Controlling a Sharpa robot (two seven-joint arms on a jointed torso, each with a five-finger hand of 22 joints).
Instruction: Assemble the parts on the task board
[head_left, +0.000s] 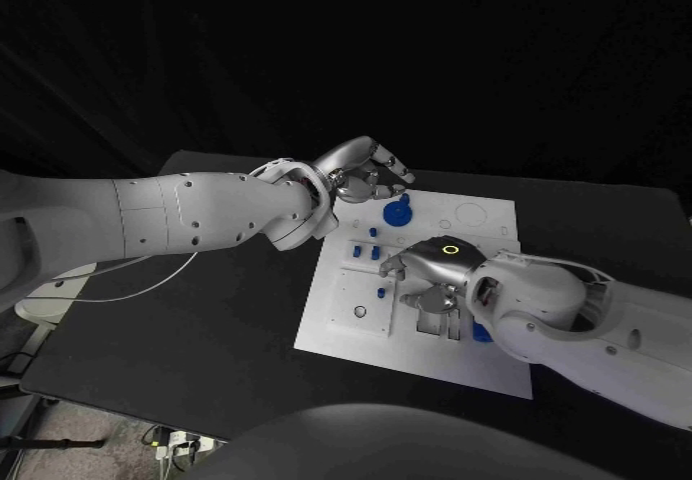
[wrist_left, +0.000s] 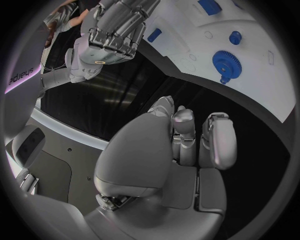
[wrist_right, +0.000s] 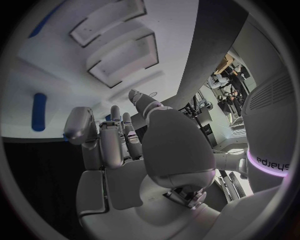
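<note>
The white task board lay on the black tabletop, a blue gear near its far edge. The right hand hovered over its middle, fingers curled, holding nothing. The left hand hung near the far edge, likewise curled and empty.

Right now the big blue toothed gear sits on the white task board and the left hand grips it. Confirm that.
Not quite. The big blue toothed gear does sit on the white task board, but the left hand hovers beside it with fingers curled on nothing, as the left wrist view shows.
</note>
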